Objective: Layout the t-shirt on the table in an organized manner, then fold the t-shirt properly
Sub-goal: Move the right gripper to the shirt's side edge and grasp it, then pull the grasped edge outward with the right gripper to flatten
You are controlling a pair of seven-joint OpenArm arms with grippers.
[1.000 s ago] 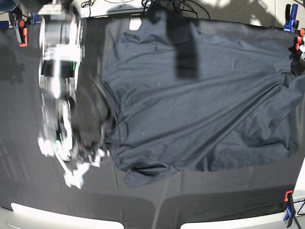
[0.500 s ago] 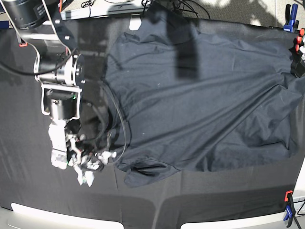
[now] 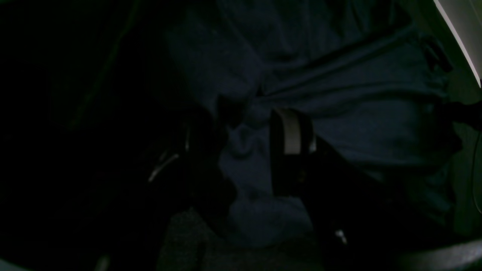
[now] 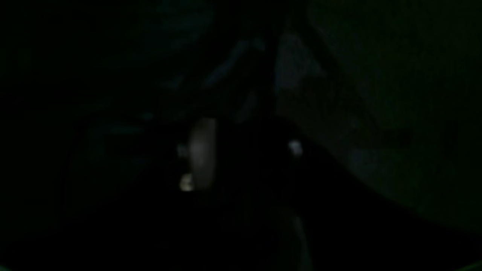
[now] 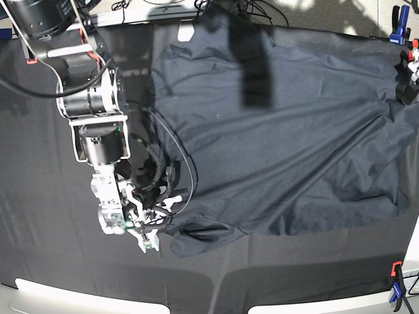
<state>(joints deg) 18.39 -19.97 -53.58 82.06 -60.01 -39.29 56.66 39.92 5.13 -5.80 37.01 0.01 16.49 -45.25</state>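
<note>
My desk (image 5: 39,216), black cloth over the top with a pale rim along the near edge, carries everything; clamps sit at its corners, a blue one (image 5: 398,19) at the far right corner and a red and blue one (image 5: 396,288) at the near right corner. The t-shirt (image 5: 281,137) is spread wide over the middle and right part of the desk, wrinkled, reaching from the far edge most of the way toward the near edge, its right side running to the right edge. One sleeve (image 5: 203,234) sticks out toward the near edge, left of center. My right arm (image 5: 91,98) comes down from the far left corner, and my right claw (image 5: 154,219) sits low at the shirt's left edge just beside that sleeve, touching or nearly touching cloth; can't tell if it is released or clenched, the wrist view is too dark. My left claw (image 3: 246,146) is at the right edge of the desk, barely visible in the base view; in the wrist view it is part open and empty above the t-shirt (image 3: 339,113), cloth showing below through the gap between the two fingers (image 3: 292,131).
</note>
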